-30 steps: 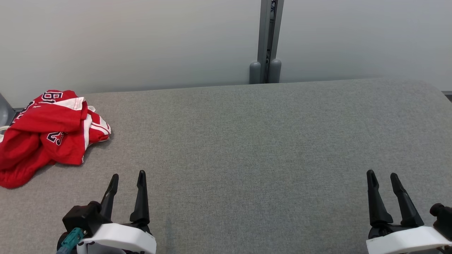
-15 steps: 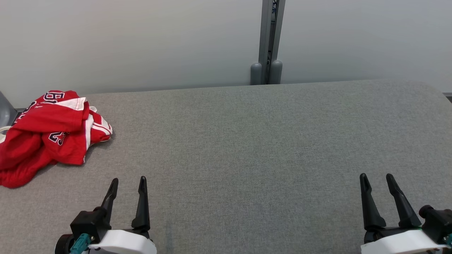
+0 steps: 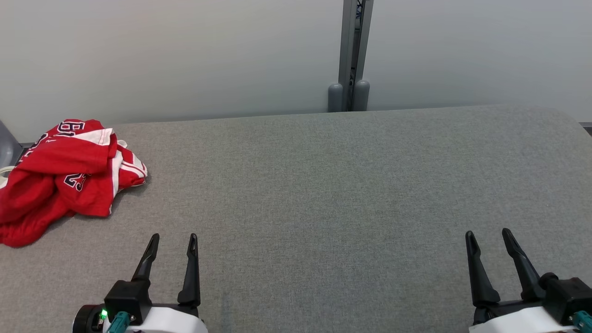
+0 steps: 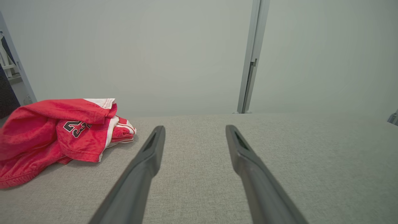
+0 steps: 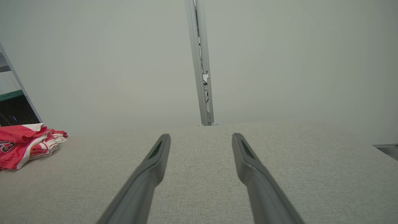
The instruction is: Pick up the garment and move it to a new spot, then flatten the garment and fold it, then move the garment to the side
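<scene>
Standing beside the robot, I see one red garment [image 3: 60, 171] with white trim and dark numbers. It lies crumpled in a heap on the grey table [image 3: 323, 185], at its far left corner. The task looks not yet begun, because nothing is lifted or spread.

The left gripper [image 3: 174, 238] hovers well above the cloth surface of the table with its two dark fingers standing wide apart and nothing between them. The right gripper [image 3: 488, 233] is the same, wide and empty.

From the left gripper the garment is ahead and to the left, near but not touching. From the right gripper it is far to the left, well apart, with almost the whole bare table between. So I judge the left arm is the nearer one and should reach first, going forward and leftward.

The heap has no clean shape. Its longer line seems to run slanted, from the near left end to the far end where the white edge folds over. The side closest to the left gripper is the hem with the white stripe.

Counted: one garment, two grippers, one table, and one grey post [image 3: 352, 55] behind it.
</scene>
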Controlling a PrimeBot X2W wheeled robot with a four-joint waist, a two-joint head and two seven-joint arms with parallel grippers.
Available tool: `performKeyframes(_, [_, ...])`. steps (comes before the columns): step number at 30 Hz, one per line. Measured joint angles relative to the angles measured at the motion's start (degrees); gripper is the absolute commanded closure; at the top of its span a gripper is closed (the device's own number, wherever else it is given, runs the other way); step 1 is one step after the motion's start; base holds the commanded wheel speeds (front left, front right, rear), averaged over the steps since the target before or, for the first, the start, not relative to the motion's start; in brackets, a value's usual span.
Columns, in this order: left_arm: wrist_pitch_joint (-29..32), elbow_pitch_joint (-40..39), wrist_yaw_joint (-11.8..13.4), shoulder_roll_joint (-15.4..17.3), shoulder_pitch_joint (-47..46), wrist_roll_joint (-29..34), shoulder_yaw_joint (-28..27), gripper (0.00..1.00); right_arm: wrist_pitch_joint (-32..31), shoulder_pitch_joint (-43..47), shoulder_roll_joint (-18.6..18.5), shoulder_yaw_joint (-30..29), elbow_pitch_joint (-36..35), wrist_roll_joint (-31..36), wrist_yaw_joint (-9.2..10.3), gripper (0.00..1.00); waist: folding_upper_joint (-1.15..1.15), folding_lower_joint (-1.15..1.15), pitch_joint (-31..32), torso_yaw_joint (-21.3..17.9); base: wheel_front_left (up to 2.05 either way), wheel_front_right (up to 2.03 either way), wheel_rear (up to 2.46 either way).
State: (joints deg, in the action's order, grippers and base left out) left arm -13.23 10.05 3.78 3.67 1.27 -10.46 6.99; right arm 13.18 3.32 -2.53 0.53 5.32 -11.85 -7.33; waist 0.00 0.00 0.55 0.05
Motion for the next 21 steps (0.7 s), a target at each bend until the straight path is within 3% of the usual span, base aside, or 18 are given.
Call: performKeyframes(21, [-1.9, 1.8, -1.1, -0.5, 0.7, 6.9, -1.1, 0.0, 1.7, 1.1, -0.1, 0.4, -1.1, 6.8, -0.09, 0.0, 0.0, 0.0, -0.1, 0.0, 0.0, 0.0, 0.0])
